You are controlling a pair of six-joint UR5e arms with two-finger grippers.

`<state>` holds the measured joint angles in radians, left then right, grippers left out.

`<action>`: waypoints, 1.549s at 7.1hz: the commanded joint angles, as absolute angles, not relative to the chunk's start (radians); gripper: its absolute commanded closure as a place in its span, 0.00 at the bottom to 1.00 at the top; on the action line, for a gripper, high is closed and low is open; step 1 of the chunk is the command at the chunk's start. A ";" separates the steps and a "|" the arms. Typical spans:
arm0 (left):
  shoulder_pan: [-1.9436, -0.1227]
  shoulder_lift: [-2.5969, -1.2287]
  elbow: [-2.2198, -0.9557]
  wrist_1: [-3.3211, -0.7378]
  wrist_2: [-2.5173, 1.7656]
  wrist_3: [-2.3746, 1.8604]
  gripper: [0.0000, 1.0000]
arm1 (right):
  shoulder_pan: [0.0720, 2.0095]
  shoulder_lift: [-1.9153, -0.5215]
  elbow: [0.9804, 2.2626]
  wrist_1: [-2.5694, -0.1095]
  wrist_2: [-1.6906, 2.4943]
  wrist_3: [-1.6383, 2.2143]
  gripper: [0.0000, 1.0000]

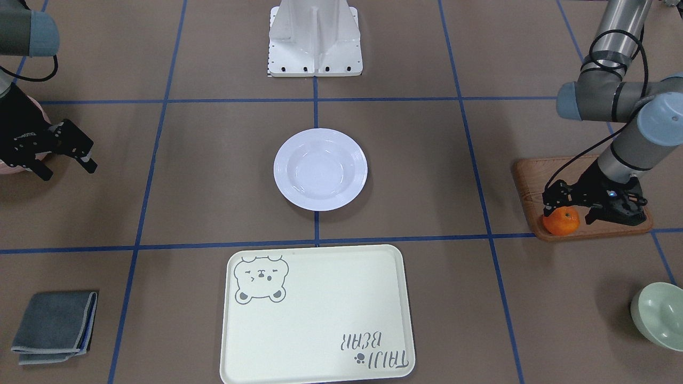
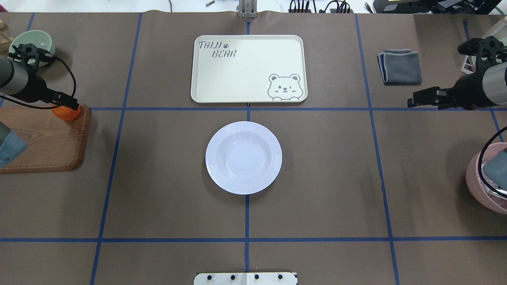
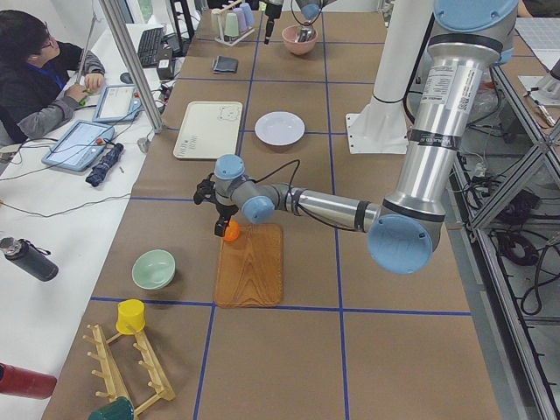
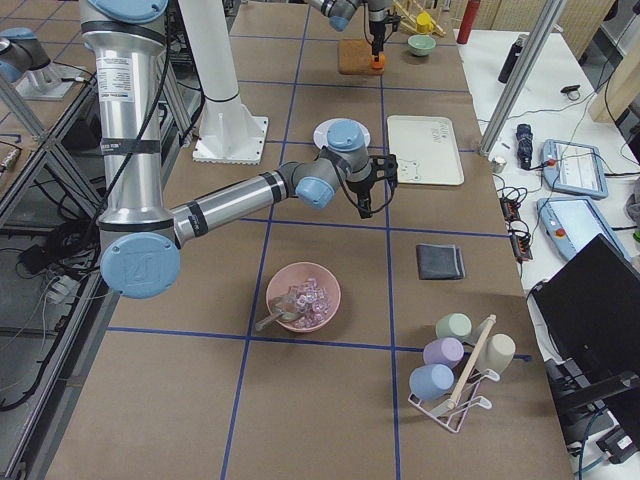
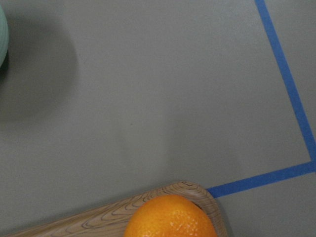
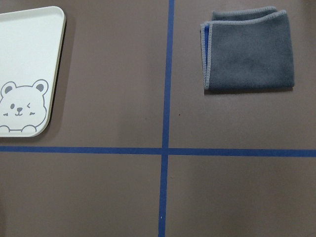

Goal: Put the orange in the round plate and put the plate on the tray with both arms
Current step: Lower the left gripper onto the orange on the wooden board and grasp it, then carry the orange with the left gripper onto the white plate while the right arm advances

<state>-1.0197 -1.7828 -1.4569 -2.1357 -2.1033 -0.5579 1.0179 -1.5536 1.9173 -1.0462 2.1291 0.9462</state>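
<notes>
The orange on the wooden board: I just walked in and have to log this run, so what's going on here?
The left gripper is down at the orange, which sits at a corner of the wooden board, its jaws apart and not visibly closed on it. The right gripper hangs open off to the side, holding nothing. The round plate and the tray are both empty.

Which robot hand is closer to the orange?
Left. The left gripper is right over the orange; the right gripper hangs far across the table, beyond the round plate.
</notes>
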 commanded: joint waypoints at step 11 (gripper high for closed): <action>-0.696 -2.236 -1.710 -1.585 -1.923 -1.174 1.00 | 0.953 -1.531 1.950 -0.955 2.120 1.424 0.01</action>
<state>-0.7809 -2.1415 -1.7117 -1.6606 -1.9807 -1.0572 0.9771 -1.5367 1.9466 -1.0101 2.1242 1.2828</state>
